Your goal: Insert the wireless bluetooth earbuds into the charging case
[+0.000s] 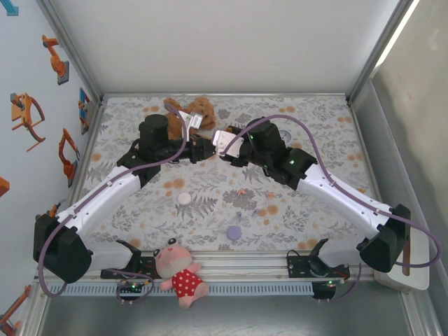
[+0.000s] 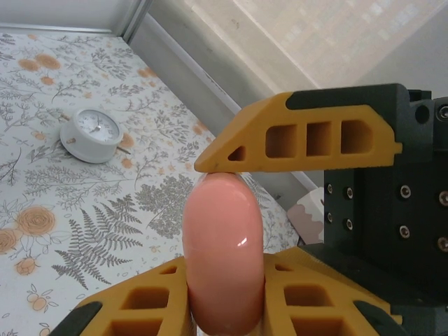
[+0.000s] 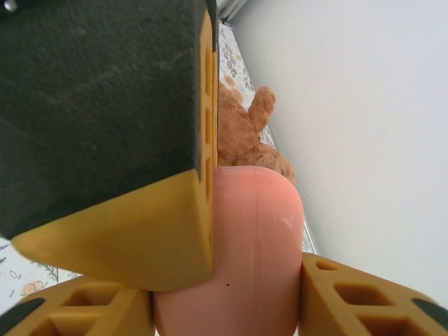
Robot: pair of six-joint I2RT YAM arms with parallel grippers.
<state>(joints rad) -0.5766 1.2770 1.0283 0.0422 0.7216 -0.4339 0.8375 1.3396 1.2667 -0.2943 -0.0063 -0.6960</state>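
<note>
Pink charging case (image 2: 224, 266), long axis vertical in frame, rounded end up; we see left gripper (image 2: 220, 224) and right gripper (image 3: 255, 259) clamping it.

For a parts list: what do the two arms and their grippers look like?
The left arm and right arm have white links, black joints and purple cables. The left gripper and right gripper have black bodies and orange-yellow fingers with rectangular cut-outs.
</note>
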